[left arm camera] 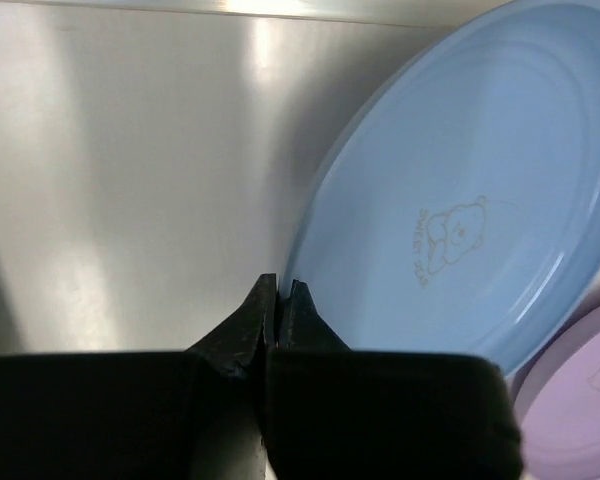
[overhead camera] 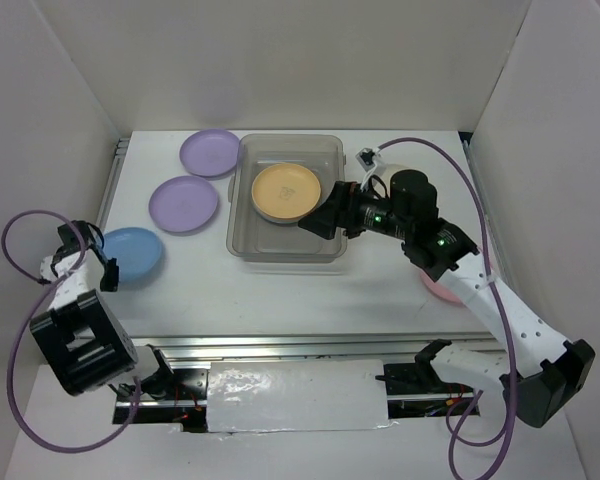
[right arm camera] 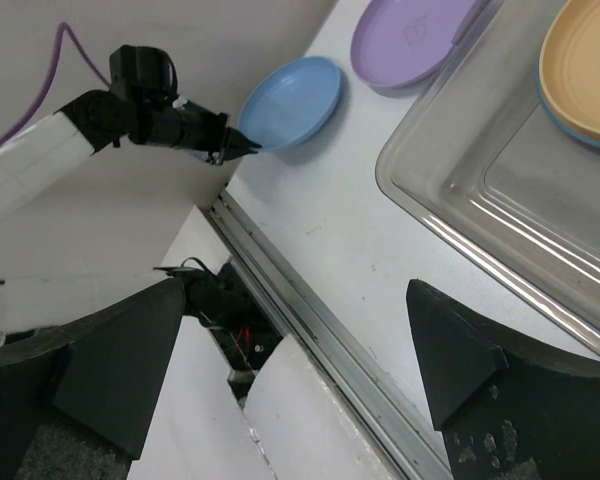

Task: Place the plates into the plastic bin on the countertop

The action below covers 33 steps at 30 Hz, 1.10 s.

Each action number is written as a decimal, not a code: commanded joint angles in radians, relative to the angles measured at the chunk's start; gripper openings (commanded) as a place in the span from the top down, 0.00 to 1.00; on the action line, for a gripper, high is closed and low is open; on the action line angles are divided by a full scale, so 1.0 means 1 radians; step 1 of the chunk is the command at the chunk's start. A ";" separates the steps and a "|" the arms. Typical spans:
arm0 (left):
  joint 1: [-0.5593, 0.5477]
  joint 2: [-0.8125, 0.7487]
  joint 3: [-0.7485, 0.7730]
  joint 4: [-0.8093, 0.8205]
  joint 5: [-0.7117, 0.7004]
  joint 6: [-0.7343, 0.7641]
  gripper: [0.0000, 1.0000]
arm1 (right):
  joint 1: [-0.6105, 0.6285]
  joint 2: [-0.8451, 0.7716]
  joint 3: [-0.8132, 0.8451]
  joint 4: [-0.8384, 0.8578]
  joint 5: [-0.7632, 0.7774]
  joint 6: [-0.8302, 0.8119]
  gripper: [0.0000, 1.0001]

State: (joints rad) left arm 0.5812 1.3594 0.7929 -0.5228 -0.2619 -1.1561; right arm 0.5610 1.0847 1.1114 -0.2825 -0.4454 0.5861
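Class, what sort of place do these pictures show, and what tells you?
Probably a robotics lab cell: white walls enclose a railed tabletop, with two cabled robot arms at its edge.

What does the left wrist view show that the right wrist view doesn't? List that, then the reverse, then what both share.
Only the left wrist view: the bear print on the blue plate.
Only the right wrist view: the plastic bin holding the yellow-orange plate, the left arm seen from outside, the open right gripper, and the metal rail.
Both: the blue plate, the left gripper shut on its rim, a lavender plate, and the countertop.
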 commanded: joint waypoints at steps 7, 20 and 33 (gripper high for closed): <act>-0.003 -0.411 0.168 -0.249 -0.128 0.124 1.00 | 0.004 -0.074 0.065 -0.037 0.091 0.018 0.00; -0.531 -0.059 0.480 0.221 0.417 0.378 1.00 | -0.275 -0.258 -0.004 -0.150 0.263 0.155 0.00; -0.870 0.860 1.425 -0.155 0.267 0.509 1.00 | -0.489 -0.341 -0.012 -0.267 0.113 0.089 0.00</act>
State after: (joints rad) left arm -0.3111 2.1735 2.1353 -0.5846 0.0315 -0.6758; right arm 0.0975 0.7521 1.1095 -0.5350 -0.2707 0.7010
